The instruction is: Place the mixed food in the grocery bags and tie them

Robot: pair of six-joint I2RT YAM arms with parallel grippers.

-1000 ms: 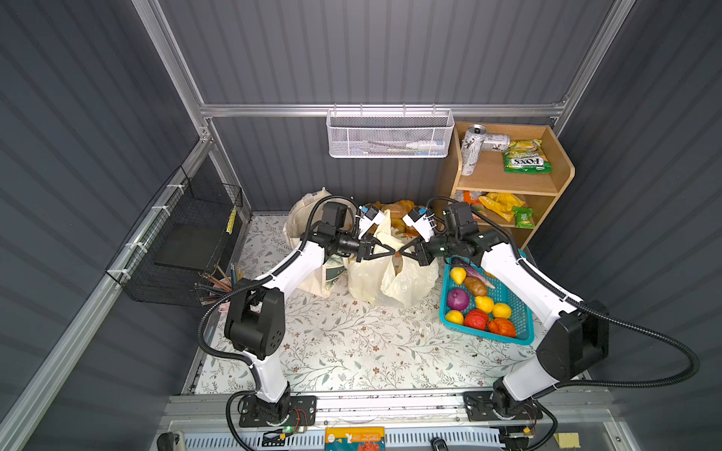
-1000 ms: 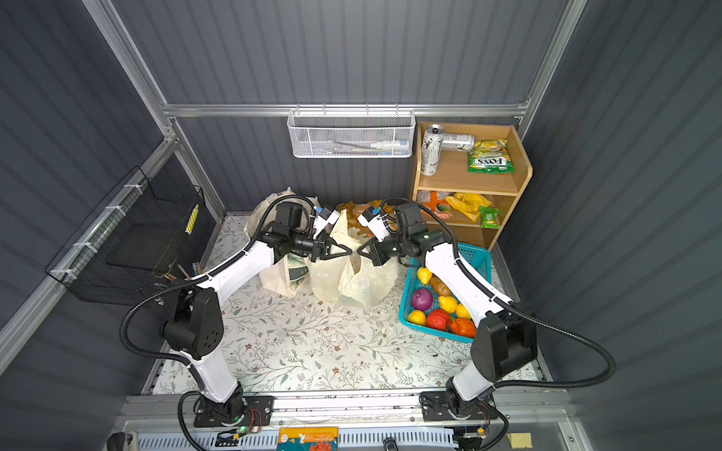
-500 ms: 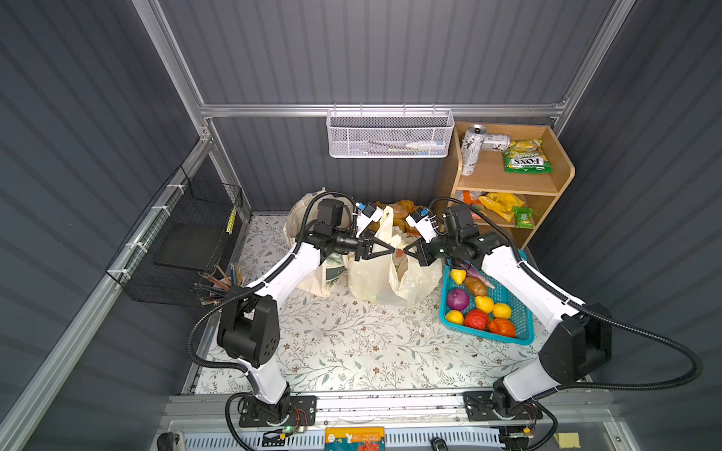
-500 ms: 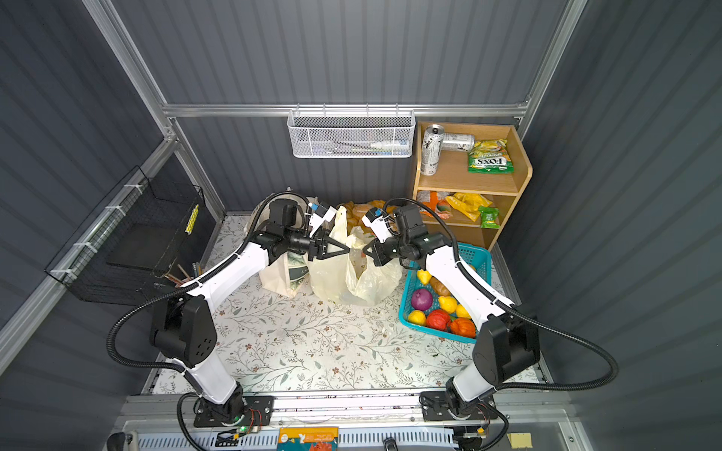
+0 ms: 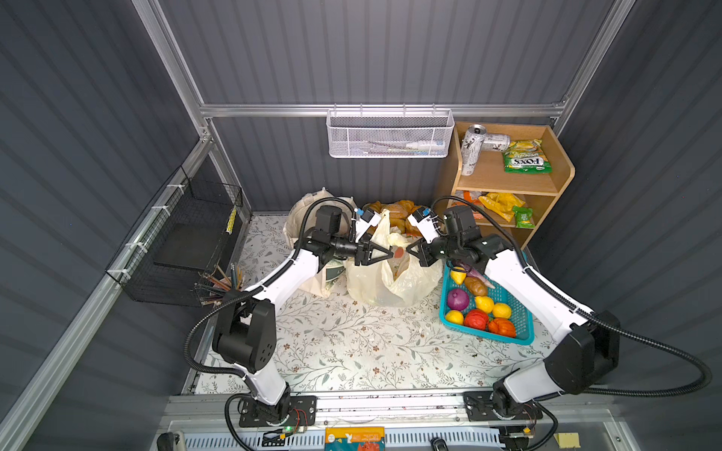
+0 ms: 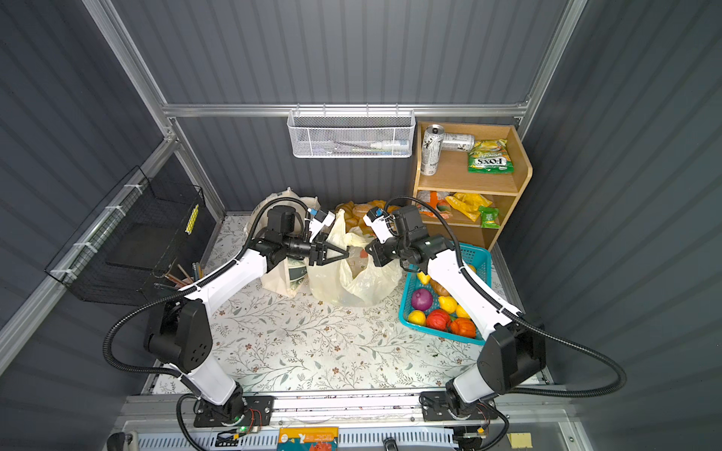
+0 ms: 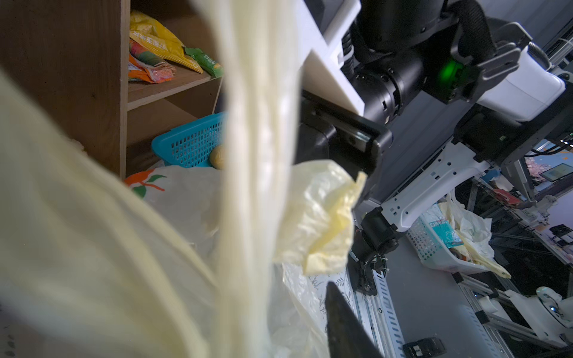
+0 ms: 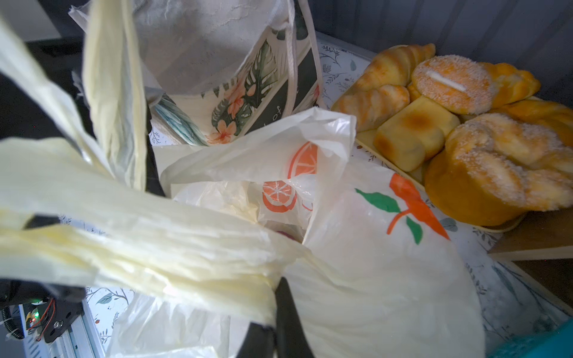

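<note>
Several toy fruits [image 5: 476, 318] sit in the basket [image 5: 525, 340]. The plastic bag [image 5: 390, 281] stands untied on the table [image 5: 351, 351]. Our right claw [image 5: 413, 250] pinches its handle; our left claw [image 5: 385, 254] is partly spread.

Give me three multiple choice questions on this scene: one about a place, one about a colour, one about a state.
1. Where is the fruit basket?
A. on the shelf
B. on the table, right of the plastic bag
C. hanging on the wall

2. What colour is that basket?
A. red
B. black
C. turquoise

3. What is the right gripper doing?
A. shut on the plastic bag
B. open over the basket
C. shut on a bun

Answers:
1. B: both top views show it standing on the table beside the bag.
2. C: its mesh wall is turquoise.
3. A: the right wrist view shows its fingers pinched on the bag's handle.
</note>
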